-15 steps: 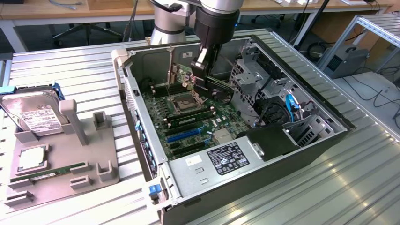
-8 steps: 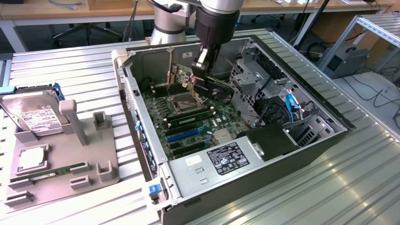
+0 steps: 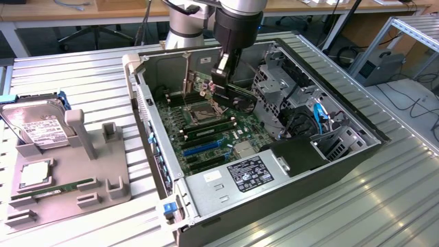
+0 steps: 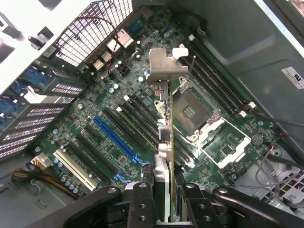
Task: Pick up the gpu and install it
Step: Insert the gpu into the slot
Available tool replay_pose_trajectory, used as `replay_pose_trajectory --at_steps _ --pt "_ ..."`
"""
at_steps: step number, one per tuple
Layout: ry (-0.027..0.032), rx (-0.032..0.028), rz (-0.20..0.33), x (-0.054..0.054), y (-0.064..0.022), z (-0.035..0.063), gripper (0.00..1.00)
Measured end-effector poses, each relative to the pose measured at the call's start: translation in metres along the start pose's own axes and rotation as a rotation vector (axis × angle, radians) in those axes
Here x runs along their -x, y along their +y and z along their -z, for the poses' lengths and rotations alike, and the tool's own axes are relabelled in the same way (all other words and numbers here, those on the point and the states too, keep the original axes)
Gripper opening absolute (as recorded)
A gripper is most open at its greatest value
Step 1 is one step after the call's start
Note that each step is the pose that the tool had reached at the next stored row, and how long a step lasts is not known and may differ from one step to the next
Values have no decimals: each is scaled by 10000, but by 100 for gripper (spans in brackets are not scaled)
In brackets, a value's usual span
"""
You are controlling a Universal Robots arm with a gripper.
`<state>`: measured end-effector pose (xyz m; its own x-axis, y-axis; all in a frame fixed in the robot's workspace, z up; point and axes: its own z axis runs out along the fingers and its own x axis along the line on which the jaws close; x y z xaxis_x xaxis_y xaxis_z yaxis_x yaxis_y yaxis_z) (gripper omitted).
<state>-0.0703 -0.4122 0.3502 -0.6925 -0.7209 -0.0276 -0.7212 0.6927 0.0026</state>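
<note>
Pincer point(image 4: 164, 202) grips the gpu point(image 4: 165, 130) edge-on above the motherboard point(image 4: 95, 107). Card probably stiff, light and fragile; its bare edges suit holding.

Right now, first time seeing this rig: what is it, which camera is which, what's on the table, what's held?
It is a single robot arm working over an open computer case on a metal table. One picture comes from a camera off the arm; the other looks along the jaws from the wrist. The jaws are shut on the gpu, held edge-on above the motherboard. At the exterior view's left, a grey holder carries a hard drive, a CPU and a memory stick.
</note>
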Motion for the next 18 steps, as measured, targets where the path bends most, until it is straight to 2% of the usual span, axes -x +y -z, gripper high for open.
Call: replay_pose_trajectory --at_steps 18 --pt "1 13 459 1 -1 -6 27"
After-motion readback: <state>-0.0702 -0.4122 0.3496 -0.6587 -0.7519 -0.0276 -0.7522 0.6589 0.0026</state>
